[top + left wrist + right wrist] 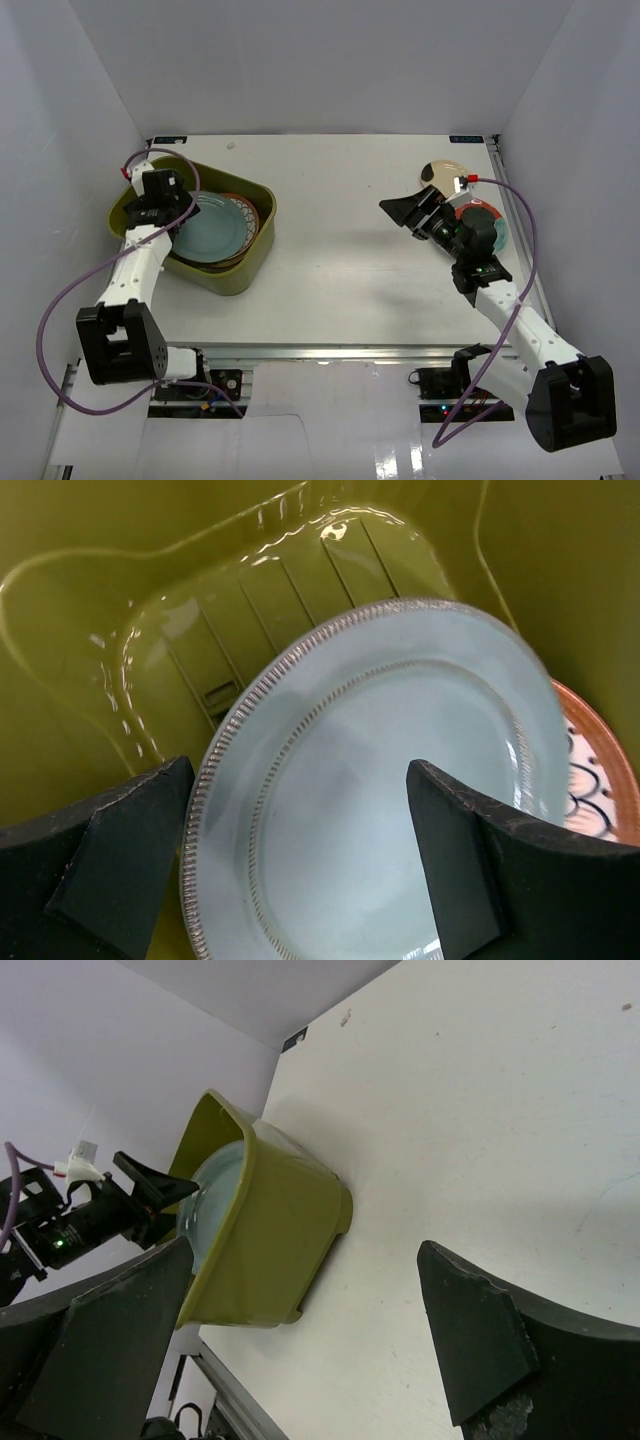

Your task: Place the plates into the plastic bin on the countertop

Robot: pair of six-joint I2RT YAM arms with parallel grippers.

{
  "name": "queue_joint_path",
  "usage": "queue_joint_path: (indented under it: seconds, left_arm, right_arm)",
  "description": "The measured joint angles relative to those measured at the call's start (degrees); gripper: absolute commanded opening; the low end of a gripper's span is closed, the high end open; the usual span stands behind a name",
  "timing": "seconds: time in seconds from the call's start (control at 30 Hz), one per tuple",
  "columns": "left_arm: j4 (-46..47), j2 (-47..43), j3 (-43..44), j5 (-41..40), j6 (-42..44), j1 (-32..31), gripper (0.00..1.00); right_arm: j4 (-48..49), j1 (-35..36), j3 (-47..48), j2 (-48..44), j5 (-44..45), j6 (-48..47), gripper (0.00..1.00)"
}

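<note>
1. From above: left gripper (152,203) over the green bin (235,275), jaws wide, empty; grey-blue plate (212,225) inside it. Right gripper (405,212) over the desk (340,285), near a cream plate (441,171).
2. Left wrist: that plate overlaps a petal-pattern plate (598,785).
3. Right wrist: jaws spread wide, holding nothing.

Pale blue plate (380,800), olive-green bin (243,270), white countertop (340,250).

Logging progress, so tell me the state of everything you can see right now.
Plastic bin, upright, holding plates.
Grey-blue plate, lying in bin, topmost.
Petal-pattern plate, in bin, underneath.
Cream plate, outside bin on countertop.
Left end effector, open, empty.
Right end effector, open, empty.
</note>
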Motion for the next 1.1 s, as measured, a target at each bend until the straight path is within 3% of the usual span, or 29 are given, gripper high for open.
queue_joint_path:
  seconds: [0.47, 0.57, 0.7, 0.77, 0.9, 1.1]
  left_arm:
    - [-0.9, 13.2, 8.7, -1.4, 3.5, -1.7, 0.98]
    - [0.1, 11.1, 7.3, -0.7, 2.6, -1.7, 0.98]
    - [2.2, -0.3, 4.4, 3.1, 1.6, -3.0, 0.98]
    - [3.3, -5.7, 6.8, 4.4, 1.4, -6.4, 0.98]
    - [7.6, -9.7, 14.3, 9.0, -0.2, -19.1, 0.98]
    - [14.4, -2.5, 16.3, 17.5, -5.3, -38.6, 0.98]
  right_arm:
    - [-4.5, 0.0, 4.5, -2.3, 1.3, -2.6, 0.98]
    - [-4.9, 0.0, 4.8, -3.3, 1.6, -3.0, 0.97]
    - [-7.1, 0.0, 6.0, -3.9, 2.6, -4.6, 0.97]
    - [-8.5, 0.0, 7.5, -3.9, 3.2, -5.7, 0.97]
    - [-12.2, -0.2, 11.4, -4.8, 5.5, -8.5, 0.99]
    - [-20.6, -1.9, 21.6, -9.8, 12.9, -14.4, 0.95]
